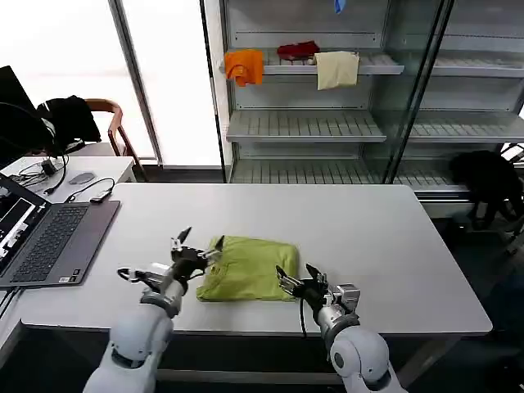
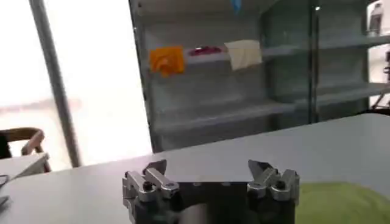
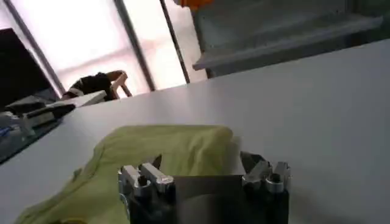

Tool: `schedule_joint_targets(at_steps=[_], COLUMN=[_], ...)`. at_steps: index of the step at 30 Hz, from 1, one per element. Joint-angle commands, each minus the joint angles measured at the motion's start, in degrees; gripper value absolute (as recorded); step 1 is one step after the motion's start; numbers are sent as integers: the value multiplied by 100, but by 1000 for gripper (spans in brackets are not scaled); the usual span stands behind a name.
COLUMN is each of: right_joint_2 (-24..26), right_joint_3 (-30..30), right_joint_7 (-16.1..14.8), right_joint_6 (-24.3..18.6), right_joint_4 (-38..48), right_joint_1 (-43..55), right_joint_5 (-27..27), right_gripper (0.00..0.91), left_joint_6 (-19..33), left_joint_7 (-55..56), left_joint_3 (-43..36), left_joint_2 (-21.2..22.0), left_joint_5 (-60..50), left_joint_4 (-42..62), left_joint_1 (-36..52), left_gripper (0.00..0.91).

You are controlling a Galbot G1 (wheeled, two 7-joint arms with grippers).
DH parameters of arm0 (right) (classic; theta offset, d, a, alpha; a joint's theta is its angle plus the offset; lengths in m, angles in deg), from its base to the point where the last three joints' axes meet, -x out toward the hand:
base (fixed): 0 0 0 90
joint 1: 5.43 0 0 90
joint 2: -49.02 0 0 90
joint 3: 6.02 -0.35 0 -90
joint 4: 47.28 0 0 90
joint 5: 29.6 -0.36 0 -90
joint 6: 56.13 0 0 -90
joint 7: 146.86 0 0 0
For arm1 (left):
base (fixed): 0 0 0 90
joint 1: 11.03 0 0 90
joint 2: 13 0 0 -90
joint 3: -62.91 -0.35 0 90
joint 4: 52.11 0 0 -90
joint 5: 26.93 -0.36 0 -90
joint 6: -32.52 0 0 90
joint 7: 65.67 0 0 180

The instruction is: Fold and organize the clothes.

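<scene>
The clothes are one lime-green T-shirt (image 1: pixel 246 268), folded into a compact rectangle near the front middle of the white table (image 1: pixel 385 246). My left gripper (image 1: pixel 199 243) hovers open at the shirt's left edge, nothing between its fingers. In the left wrist view, that gripper (image 2: pixel 207 165) is spread wide and the shirt (image 2: pixel 341 204) lies off to one side. My right gripper (image 1: pixel 296 274) is open at the shirt's front right corner. The right wrist view has its jaws (image 3: pixel 202 159) apart, with the shirt (image 3: pixel 164 152) just ahead of them.
An open laptop (image 1: pixel 49 237) sits on the table's left end. Behind the table stands a glass-fronted shelf unit with an orange cloth (image 1: pixel 245 65), a red cloth (image 1: pixel 298 51) and a cream cloth (image 1: pixel 336 70). A side desk with cables (image 1: pixel 74 176) is at far left.
</scene>
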Motion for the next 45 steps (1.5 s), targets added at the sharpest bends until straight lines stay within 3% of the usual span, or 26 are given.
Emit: schedule_joint_targets(at_steps=[1, 2, 3, 4, 25, 33, 38, 40, 43, 45], right_joint_2=[-62, -79, -97, -103, 78, 467, 638, 618, 574, 581], right_joint_3=[155, 150, 147, 147, -283, -1100, -1463, -1546, -1569, -1523], right_joint_7=[242, 238, 224, 223, 309, 138, -126, -292, -534, -781], right_joint_6=[63, 62, 61, 59, 65, 65, 58, 51, 40, -123], right_joint_4=[266, 288, 331, 342, 79, -263, -355, -389, -453, -597], right_joint_1=[27, 36, 48, 52, -35, -388, -603, -650, -691, -821], right_joint_5=[-136, -125, -98, -78, -85, -373, -393, -197, 221, 888], right_gripper=[544, 373, 101, 0, 0, 0, 0, 907, 907, 907], left_joint_6=[0, 3, 5, 10, 139, 189, 219, 220, 227, 248], left_joint_7=[-61, -60, -57, -58, -53, -49, -51, -55, -58, -69], left_joint_3=[1219, 1225, 1229, 1231, 1383, 1401, 1401, 1395, 1391, 1386], left_joint_2=[-279, -268, -252, -245, -228, -225, -188, -158, -117, -97], left_joint_5=[526, 524, 524, 524, 518, 516, 519, 528, 610, 662], left_joint_4=[38, 54, 68, 73, 192, 175, 156, 134, 97, 50], left_joint_1=[-139, -143, -150, -157, -366, -456, -545, -561, -564, -596], left_gripper=[907, 907, 907, 907, 907, 907, 907, 907, 907, 907])
